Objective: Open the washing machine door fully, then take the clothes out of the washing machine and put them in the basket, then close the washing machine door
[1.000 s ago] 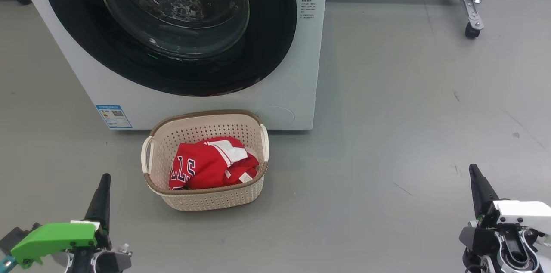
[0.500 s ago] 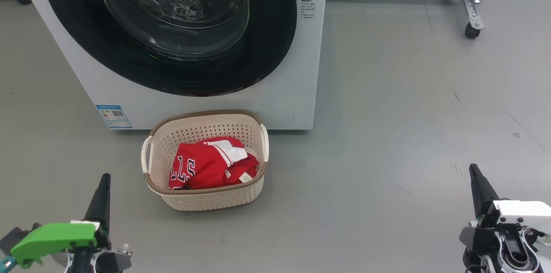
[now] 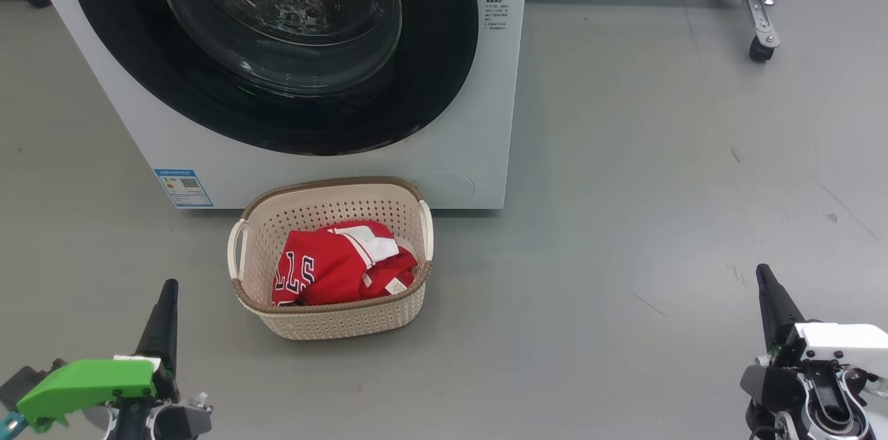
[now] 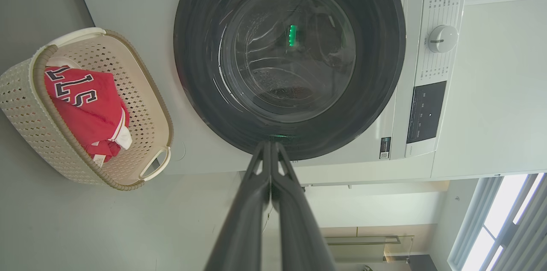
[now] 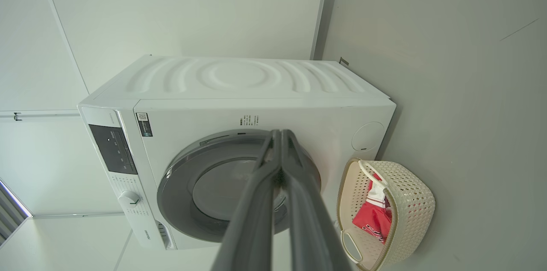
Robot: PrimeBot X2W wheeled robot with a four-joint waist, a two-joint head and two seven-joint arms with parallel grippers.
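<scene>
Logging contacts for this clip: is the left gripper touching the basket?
Apart. The head view shows bare grey floor between the shut left gripper and the basket.

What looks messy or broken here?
Nothing stands out. The washing machine door sits closed against the washing machine. The basket stands upright on the floor right in front, and the red clothes lie crumpled inside it, none spilling over the rim.
</scene>
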